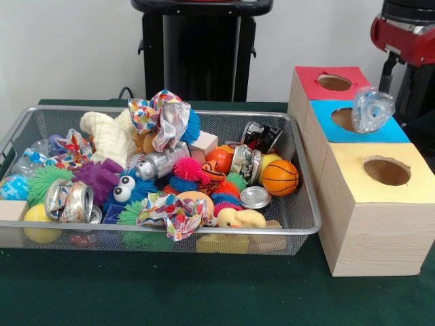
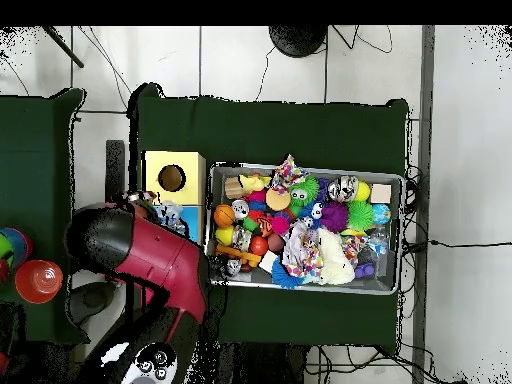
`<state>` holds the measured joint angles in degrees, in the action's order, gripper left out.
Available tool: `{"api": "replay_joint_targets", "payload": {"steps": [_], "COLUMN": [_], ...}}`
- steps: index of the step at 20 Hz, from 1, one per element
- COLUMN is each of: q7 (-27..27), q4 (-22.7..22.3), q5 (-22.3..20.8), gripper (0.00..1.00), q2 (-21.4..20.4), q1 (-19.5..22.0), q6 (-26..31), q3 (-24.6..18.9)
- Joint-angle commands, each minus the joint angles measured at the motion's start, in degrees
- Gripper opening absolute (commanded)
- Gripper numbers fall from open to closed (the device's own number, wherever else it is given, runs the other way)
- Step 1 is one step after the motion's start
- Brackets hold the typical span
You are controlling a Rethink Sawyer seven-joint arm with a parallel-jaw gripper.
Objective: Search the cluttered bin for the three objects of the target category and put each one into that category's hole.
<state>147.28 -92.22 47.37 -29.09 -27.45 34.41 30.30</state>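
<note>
**Crumpled bottle at blue hole, release pending**

Arm: the red and black arm is over the row of three wooden boxes at the surface's edge beside the wire mesh bin. In the front view a red joint shows at the top corner; the gripper itself is visible in both views, its fingers at the bottle.

Task object: a crumpled clear plastic bottle with blue print hangs from the gripper's finger above the blue-topped box, the middle box, tilted and partly overhanging the hole's edge. The red-topped box and yellow-topped box flank it, their holes showing nothing inside.

Bin: still full. Another clear crumpled plastic bottle lies at the bin's end farthest from the boxes, under fabric scraps and beside crushed metal cans. Judgement: likely a same-category item still to fetch.

Risks:
- Bottle looks off-centre over the hole; it could lodge on the rim or tip off the box edge onto the green surface.
- Crushed shape may be wider than the hole and bridge it.
- Remaining bottle is buried; a grasp may drag fabric or cans along.
</note>
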Motion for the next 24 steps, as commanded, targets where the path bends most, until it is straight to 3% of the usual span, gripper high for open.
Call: {"api": "replay_joint_targets", "payload": {"steps": [1, 6, 10, 24], "q7": [12.61, 10.8, 12.55, 9.86], "q4": [0.28, 0.96, 1.31, -0.03], "q5": [-3.24, -6.56, -7.77, -6.3], "gripper": [1.0, 1.0, 1.0, 1.0], "q2": [4.54, 3.56, 1.49, 2.78], "q1": [0.8, 1.56, 1.53, 3.3], "q6": [3.35, 11.01, 17.2, 11.78], "q3": [-3.64, -2.27, -1.98, -4.54]}}
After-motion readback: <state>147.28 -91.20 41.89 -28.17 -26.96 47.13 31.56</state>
